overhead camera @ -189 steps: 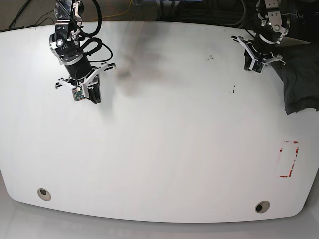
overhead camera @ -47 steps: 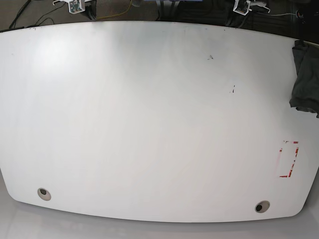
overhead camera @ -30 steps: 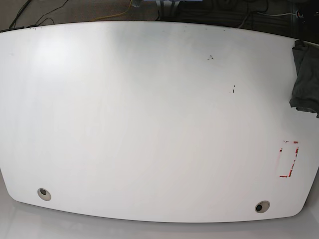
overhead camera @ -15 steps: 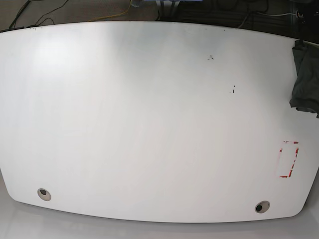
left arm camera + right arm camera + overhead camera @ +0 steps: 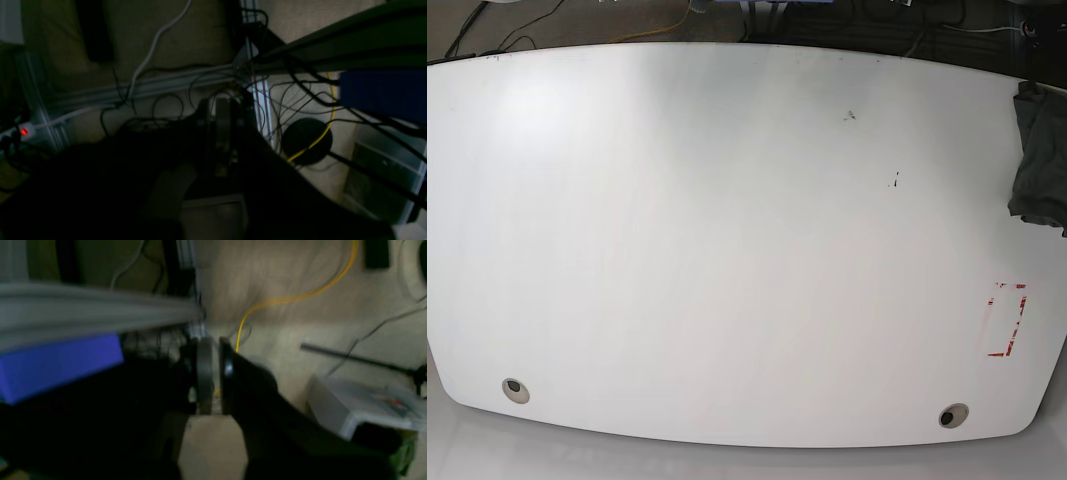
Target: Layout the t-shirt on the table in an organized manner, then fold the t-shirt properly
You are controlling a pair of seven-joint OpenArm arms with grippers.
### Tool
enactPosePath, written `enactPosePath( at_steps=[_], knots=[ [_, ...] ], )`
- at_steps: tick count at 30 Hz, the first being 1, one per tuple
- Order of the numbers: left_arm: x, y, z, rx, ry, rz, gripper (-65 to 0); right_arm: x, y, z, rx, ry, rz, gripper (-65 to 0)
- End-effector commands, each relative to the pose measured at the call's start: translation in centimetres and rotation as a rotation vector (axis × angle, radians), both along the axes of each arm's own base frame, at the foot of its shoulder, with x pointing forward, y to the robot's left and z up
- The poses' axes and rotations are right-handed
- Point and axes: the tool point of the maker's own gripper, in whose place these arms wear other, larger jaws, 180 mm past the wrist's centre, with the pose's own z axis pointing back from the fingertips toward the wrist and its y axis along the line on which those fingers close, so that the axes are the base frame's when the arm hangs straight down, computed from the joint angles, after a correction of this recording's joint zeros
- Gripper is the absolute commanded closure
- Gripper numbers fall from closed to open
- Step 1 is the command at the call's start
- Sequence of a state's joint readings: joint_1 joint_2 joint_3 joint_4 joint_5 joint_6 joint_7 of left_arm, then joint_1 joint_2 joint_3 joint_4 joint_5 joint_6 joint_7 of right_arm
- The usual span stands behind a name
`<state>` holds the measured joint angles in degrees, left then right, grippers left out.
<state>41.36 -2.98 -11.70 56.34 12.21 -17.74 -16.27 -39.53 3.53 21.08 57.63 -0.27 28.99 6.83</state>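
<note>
The large white glossy table (image 5: 727, 240) with rounded edges lay bare but for a red tape rectangle (image 5: 1007, 320) near its right edge, two small round grommets (image 5: 515, 389) along the near edge and the dark charcoal-grey t-shirt (image 5: 1039, 160), bunched at the far right edge and partly off it. Neither arm stood over the table. The left gripper (image 5: 218, 133) had its jaws pressed together on nothing, and the right gripper (image 5: 213, 373), blurred, was all but closed and empty, both above floor cables.
</note>
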Motion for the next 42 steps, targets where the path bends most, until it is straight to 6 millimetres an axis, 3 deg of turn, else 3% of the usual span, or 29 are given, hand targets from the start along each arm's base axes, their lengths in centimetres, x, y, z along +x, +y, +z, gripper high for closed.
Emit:
enactPosePath(
  at_steps=[1,11,17,25,32,42],
  knots=[
    [-1.5,0.5,-1.2,0.008,0.054,-0.026,-2.1,-0.1,0.1,-0.8,0.035,0.005,-0.021,-3.0],
    [-0.1,-0.2,-5.5,-0.025,0.152,0.009,-2.1,1.5,-0.2,-3.1,0.051,0.042,-0.028,-3.0],
    [0.5,0.5,-7.2,0.019,0.199,0.037,-2.1,2.1,0.6,-4.5,0.065,0.079,0.008,-3.0],
    [0.2,-0.1,-8.4,0.015,0.274,0.068,-2.1,3.2,0.9,-6.1,0.096,0.123,-0.019,-3.3],
    [1.2,-0.1,-9.1,0.047,0.304,0.077,-2.1,4.3,1.7,-7.0,0.119,0.151,-0.036,-3.4],
    [0.4,-0.9,-9.5,0.057,0.405,0.018,-2.1,4.5,2.2,-8.1,0.040,0.206,0.093,-3.4]
  ],
)
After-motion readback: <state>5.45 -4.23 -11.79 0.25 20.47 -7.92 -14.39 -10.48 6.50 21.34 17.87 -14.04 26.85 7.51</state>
